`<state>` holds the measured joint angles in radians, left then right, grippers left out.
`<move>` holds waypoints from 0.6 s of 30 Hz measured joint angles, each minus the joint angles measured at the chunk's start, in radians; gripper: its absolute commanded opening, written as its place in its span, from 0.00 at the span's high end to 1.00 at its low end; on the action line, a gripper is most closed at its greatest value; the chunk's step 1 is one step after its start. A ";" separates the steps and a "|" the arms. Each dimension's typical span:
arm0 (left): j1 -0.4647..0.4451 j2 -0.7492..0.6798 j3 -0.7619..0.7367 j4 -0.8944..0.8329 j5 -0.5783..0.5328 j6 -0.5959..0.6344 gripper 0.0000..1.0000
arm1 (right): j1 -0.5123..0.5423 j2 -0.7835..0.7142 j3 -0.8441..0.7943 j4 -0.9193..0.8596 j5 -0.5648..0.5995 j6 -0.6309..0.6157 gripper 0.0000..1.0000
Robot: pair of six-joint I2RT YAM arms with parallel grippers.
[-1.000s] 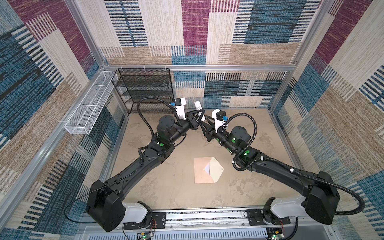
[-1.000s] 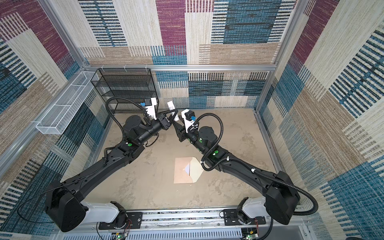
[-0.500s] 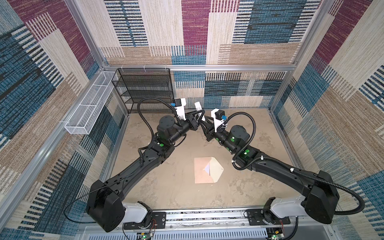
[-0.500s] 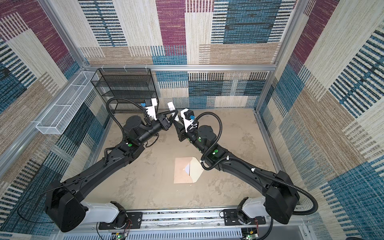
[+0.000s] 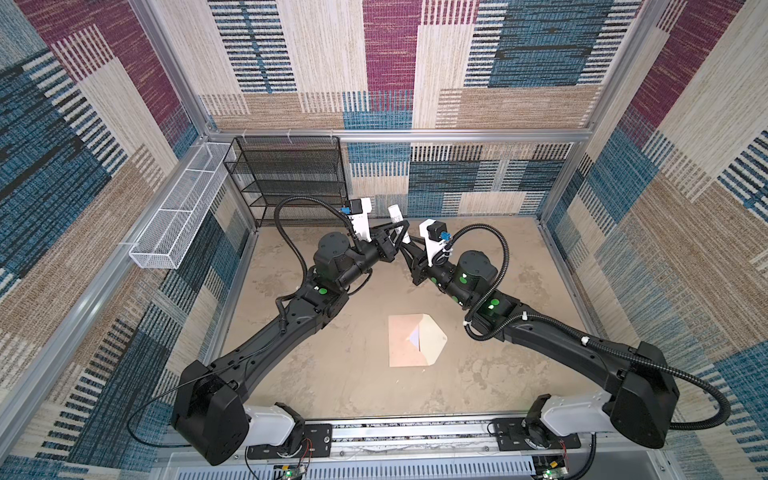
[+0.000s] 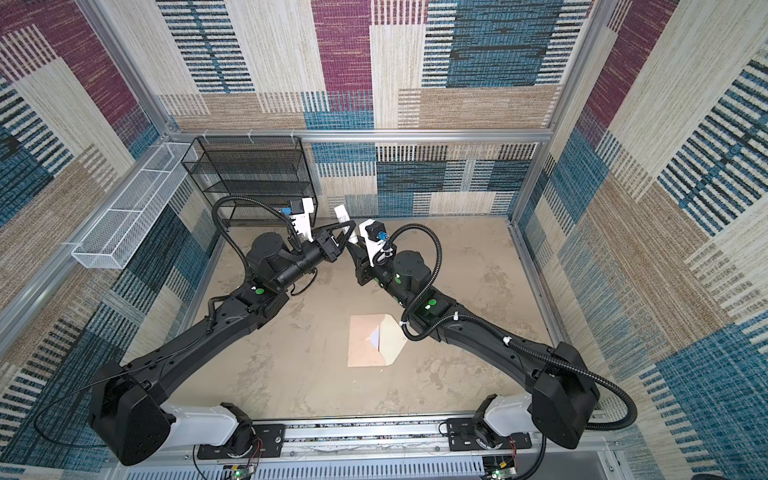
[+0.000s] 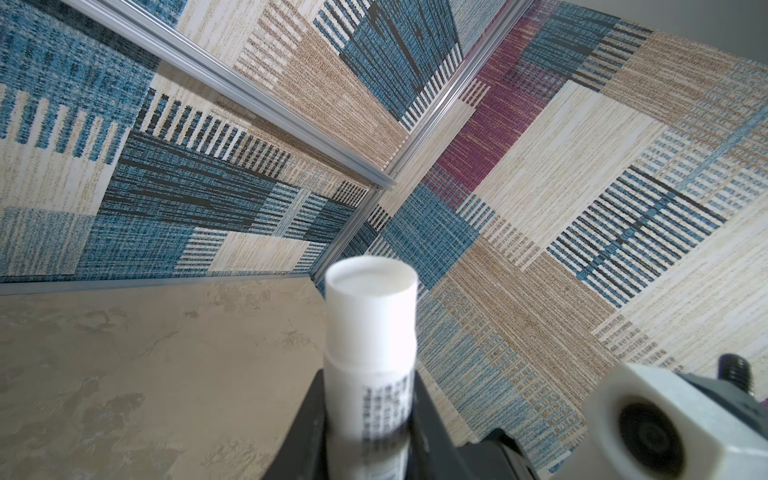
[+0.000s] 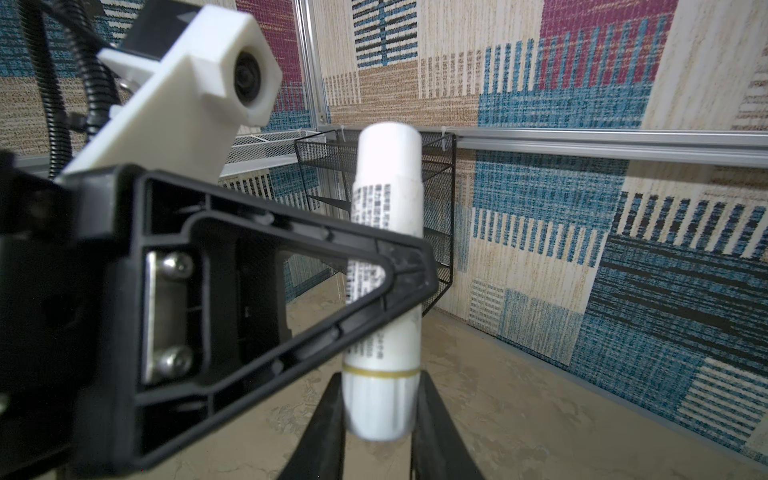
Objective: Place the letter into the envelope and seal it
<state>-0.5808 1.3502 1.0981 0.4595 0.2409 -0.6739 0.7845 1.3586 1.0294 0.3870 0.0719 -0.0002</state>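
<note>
1. The envelope (image 5: 405, 343) lies flat on the table (image 5: 332, 374), near the middle and towards the near edge, with its cream-lined flap (image 5: 434, 340) open and pointing right.
2. Of the letter (image 5: 414, 338) only 1 small white patch shows, at the envelope's mouth where the flap begins. It is too small to tell more about it.
3. Both arms are raised well beyond the envelope, and their grippers meet above the far middle of the table. Neither touches the paper.
4. The left gripper (image 5: 401, 227) grasps a white tube (image 8: 386, 199) around its printed body. The tube stands nearly upright, its plain end up.
5. The right gripper (image 8: 379, 386) comes up from below. Its 2 fingers (image 8: 328, 415) sit against opposite sides of the tube's lower end, just under a thin yellow band, clamping it.
6. Far left, a black mesh rack (image 5: 291, 178) stands against the back wall, and a white wire basket (image 5: 178, 220) hangs along the left wall.
</note>
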 measured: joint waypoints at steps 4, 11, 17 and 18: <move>0.000 -0.011 -0.014 -0.001 0.001 0.000 1.00 | 0.000 -0.005 0.005 -0.024 -0.013 0.000 0.82; 0.012 -0.077 -0.069 0.006 0.052 0.005 1.00 | -0.021 -0.047 0.025 -0.125 -0.166 0.058 0.89; 0.048 -0.095 -0.102 0.037 0.204 -0.006 1.00 | -0.100 -0.071 0.030 -0.188 -0.440 0.185 0.90; 0.052 -0.098 -0.107 0.043 0.231 -0.009 1.00 | -0.116 -0.071 0.031 -0.192 -0.492 0.206 0.90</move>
<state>-0.5285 1.2526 0.9913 0.5022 0.4721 -0.6827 0.6682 1.2873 1.0599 0.1951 -0.4202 0.2062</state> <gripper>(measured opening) 0.258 0.266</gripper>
